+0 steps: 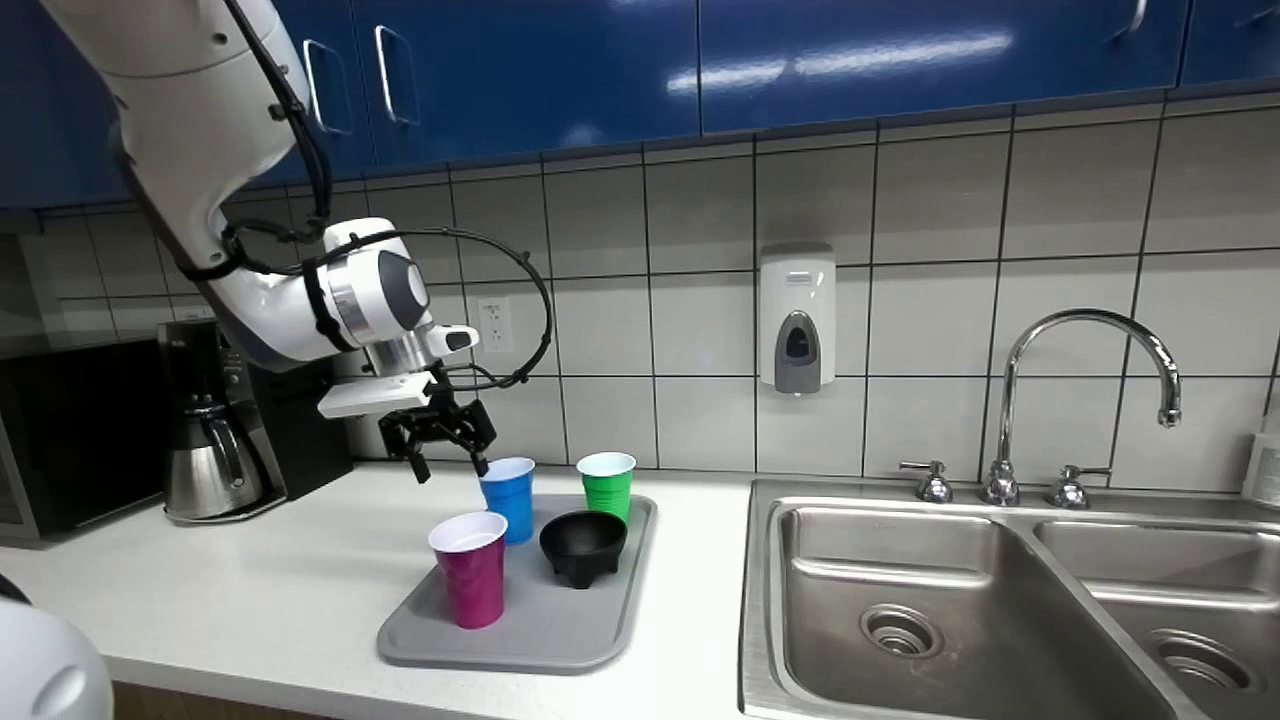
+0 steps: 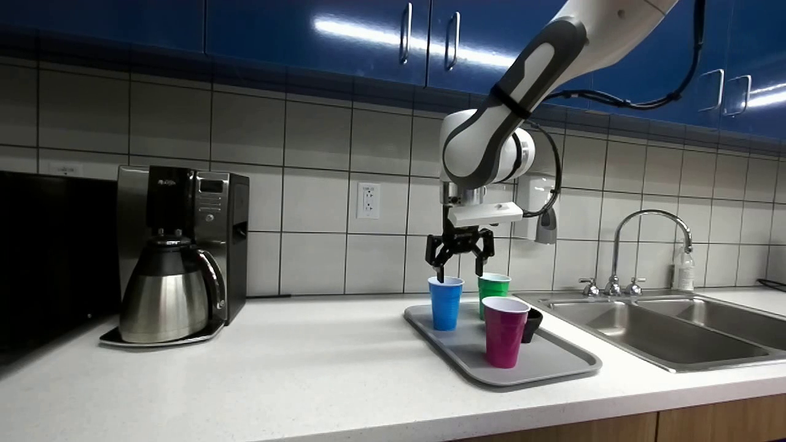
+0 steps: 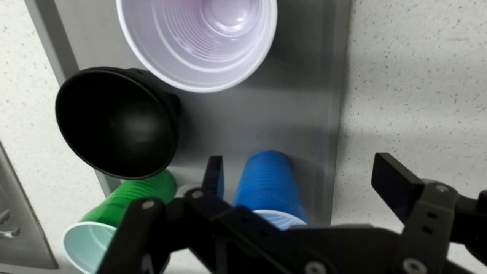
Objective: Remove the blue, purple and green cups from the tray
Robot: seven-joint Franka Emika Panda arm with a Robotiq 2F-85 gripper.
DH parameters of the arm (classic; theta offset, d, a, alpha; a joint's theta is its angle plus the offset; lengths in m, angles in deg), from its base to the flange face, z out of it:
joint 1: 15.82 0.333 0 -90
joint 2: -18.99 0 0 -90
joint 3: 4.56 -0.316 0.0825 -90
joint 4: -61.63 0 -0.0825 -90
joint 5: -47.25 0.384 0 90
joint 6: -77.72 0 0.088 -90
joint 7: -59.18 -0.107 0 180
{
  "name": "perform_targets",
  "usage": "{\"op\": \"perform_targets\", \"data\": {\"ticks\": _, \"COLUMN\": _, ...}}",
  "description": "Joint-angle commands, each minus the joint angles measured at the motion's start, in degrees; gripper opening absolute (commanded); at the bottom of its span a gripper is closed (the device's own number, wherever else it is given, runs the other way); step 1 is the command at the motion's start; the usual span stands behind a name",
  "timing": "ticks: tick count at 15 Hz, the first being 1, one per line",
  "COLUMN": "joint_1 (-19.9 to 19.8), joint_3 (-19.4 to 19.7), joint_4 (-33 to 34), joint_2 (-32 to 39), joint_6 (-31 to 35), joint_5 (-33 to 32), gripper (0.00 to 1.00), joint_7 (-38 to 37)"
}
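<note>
End effector point(image 2: 459, 276) released near the blue cup point(image 2: 445, 305)
Only the wrist view shows us the base inside the purple cup point(image 3: 198, 43); both exterior views show its magenta outside.

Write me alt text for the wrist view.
Open gripper across the bottom, blue cup showing between its jaws. Also on the grey tray: green cup lower left, black bowl at left, purple cup cropped at top, its pale inside visible.

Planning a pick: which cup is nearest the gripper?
The blue cup, alone showing between the jaws of the open gripper in the wrist view; the purple cup and green cup stand farther off.
</note>
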Motion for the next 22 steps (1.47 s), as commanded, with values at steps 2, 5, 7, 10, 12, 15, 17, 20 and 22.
{"op": "perform_targets", "data": {"ticks": 2, "joint_1": 2.1, "joint_3": 2.6, "joint_4": 5.9, "joint_2": 4.9, "joint_6": 0.9, "joint_5": -2.0, "gripper": 1.0, "joint_7": 0.2}}
{"op": "perform_targets", "data": {"ticks": 5, "joint_1": 3.0, "joint_3": 3.8, "joint_4": 9.4, "joint_2": 7.8, "joint_6": 1.6, "joint_5": -1.9, "gripper": 1.0, "joint_7": 0.8}}
{"op": "perform_targets", "data": {"ticks": 7, "joint_1": 3.7, "joint_3": 4.4, "joint_4": 11.5, "joint_2": 9.7, "joint_6": 1.9, "joint_5": -1.6, "gripper": 1.0, "joint_7": 1.2}}
{"op": "perform_targets", "data": {"ticks": 10, "joint_1": 4.5, "joint_3": 5.2, "joint_4": 14.6, "joint_2": 12.9, "joint_6": 2.8, "joint_5": -1.1, "gripper": 1.0, "joint_7": 1.8}}
{"op": "perform_targets", "data": {"ticks": 12, "joint_1": 5.0, "joint_3": 5.6, "joint_4": 16.6, "joint_2": 15.2, "joint_6": 3.3, "joint_5": -0.7, "gripper": 1.0, "joint_7": 2.3}}
{"op": "perform_targets", "data": {"ticks": 15, "joint_1": 5.7, "joint_3": 6.6, "joint_4": 19.2, "joint_2": 18.2, "joint_6": 3.6, "joint_5": -0.6, "gripper": 1.0, "joint_7": 2.5}}
{"op": "perform_targets", "data": {"ticks": 17, "joint_1": 6.1, "joint_3": 7.3, "joint_4": 20.5, "joint_2": 19.8, "joint_6": 3.8, "joint_5": -0.6, "gripper": 1.0, "joint_7": 2.7}}
{"op": "perform_targets", "data": {"ticks": 20, "joint_1": 6.6, "joint_3": 8.0, "joint_4": 21.8, "joint_2": 21.4, "joint_6": 4.2, "joint_5": -0.3, "gripper": 1.0, "joint_7": 3.1}}
{"op": "perform_targets", "data": {"ticks": 22, "joint_1": 6.8, "joint_3": 8.4, "joint_4": 22.5, "joint_2": 22.1, "joint_6": 4.5, "joint_5": -0.2, "gripper": 1.0, "joint_7": 3.2}}
